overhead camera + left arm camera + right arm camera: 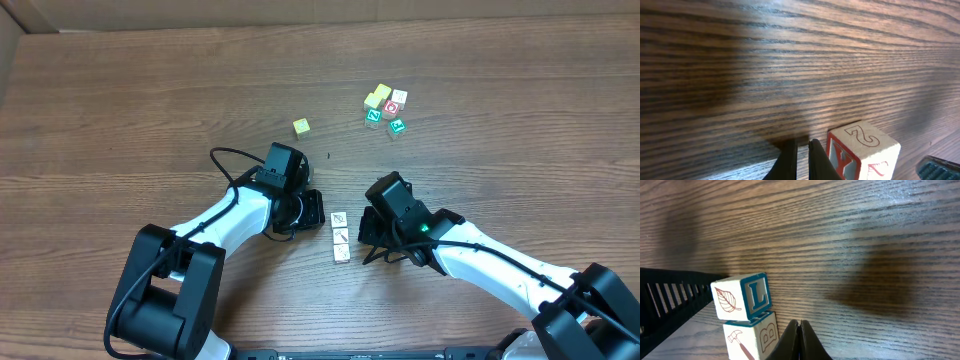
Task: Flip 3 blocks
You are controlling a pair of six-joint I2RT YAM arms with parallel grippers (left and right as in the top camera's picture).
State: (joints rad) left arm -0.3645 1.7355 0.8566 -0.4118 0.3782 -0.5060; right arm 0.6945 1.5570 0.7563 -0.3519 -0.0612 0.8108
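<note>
Three pale blocks lie in a short column mid-table: the top block (339,218), the middle block (341,236) and the bottom block (342,254). My left gripper (316,211) sits just left of the top one, shut and holding nothing. In the left wrist view its tips (801,156) rest low on the wood, with a block (863,150) showing a drawn 2 and a red Y right beside them. My right gripper (363,233) is just right of the column, shut and empty. Its tips (799,332) stand next to a leaf-and-L block (740,297) and a hammer-and-B block (751,337).
A lone yellow cube (301,127) lies behind the left arm. A cluster of yellow, red and green letter cubes (385,107) sits at the back right. The left arm's black slatted body (670,302) fills the left of the right wrist view.
</note>
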